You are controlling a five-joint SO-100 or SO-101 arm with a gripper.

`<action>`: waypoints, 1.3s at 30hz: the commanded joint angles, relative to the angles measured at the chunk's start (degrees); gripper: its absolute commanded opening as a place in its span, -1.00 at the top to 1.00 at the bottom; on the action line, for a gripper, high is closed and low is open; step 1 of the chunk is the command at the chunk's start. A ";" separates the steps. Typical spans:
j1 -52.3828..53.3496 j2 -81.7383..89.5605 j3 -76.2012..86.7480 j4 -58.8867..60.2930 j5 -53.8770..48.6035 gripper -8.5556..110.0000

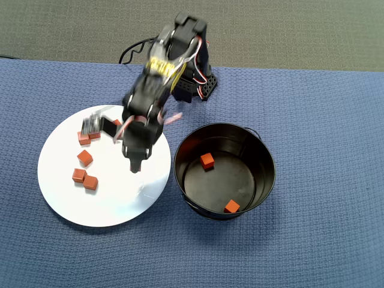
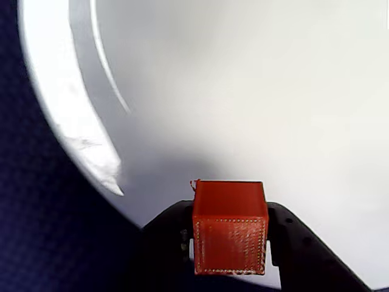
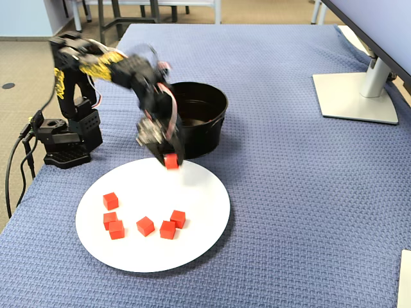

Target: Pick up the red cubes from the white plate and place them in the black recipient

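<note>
Starting at the left of the overhead view, the white plate point(image 1: 66, 192) is seen lying flat on a blue woven cloth point(image 1: 324, 120), with the black recipient point(image 1: 264, 153) just beside it on the right, the two rims nearly touching. That closeness appears chosen so each carry is short. On the plate's left half, loose red cubes point(image 1: 84, 158) are scattered; six are counted in the fixed view point(image 3: 145, 226), while the arm hides some of them from above. Above the plate's right half, the gripper point(image 1: 135, 168) is pointed downward from a black arm whose base point(image 1: 195, 84) is set on the cloth behind both vessels.

In the wrist view, a held cube point(image 2: 230, 228) is shown clamped between the two dark jaws, which are closed narrowly on its side faces. The grip is taken across flat, opposite faces, which is judged to keep the cube from twisting. Glossy white plate surface fills the background there, with the plate's edge and the blue cloth at the left. In the fixed view the same cube point(image 3: 171, 161) is seen lifted clear of the plate near its far rim, close to the pot's wall.

Further right in the overhead view, two cubes point(image 1: 207, 161) are seen already resting on the pot's shiny floor. The lift height is judged necessary to clear the pot's tall wall.
</note>
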 commanded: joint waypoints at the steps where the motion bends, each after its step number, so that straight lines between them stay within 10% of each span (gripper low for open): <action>1: -3.69 16.79 -0.44 4.48 7.82 0.86; 8: -22.15 25.31 2.99 3.87 22.06 0.86; 13: -37.35 18.72 3.78 8.88 12.22 0.17; 27: 8.09 22.68 15.38 -0.35 -23.20 0.43; 39: 24.26 13.62 24.79 -5.98 -51.42 0.50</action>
